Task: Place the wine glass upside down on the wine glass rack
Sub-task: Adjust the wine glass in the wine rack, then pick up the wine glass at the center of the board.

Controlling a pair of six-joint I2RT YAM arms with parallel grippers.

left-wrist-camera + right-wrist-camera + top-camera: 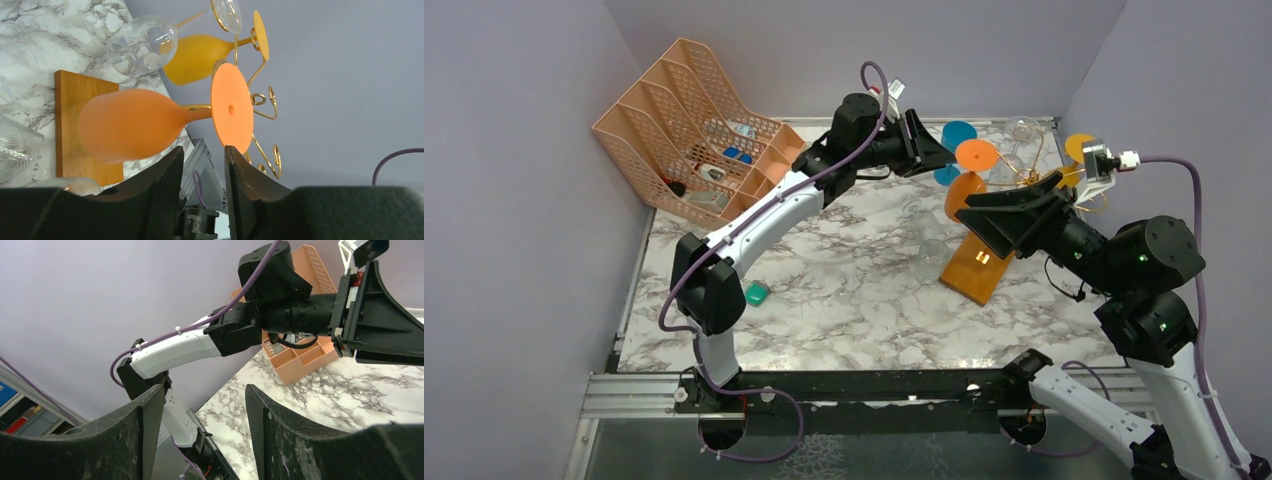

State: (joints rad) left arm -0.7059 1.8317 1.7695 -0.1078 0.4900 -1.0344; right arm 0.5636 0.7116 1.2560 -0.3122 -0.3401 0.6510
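wine glass [130, 125], frosted orange, hangs inverted from gold wire wine glass rack [67, 100] mid-frame; left hand [202, 152], right hand [204, 392] gape empty.

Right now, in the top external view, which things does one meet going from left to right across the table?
Peach mesh organiser → small teal object → orange glass foot → clear glass → yellow glass foot.
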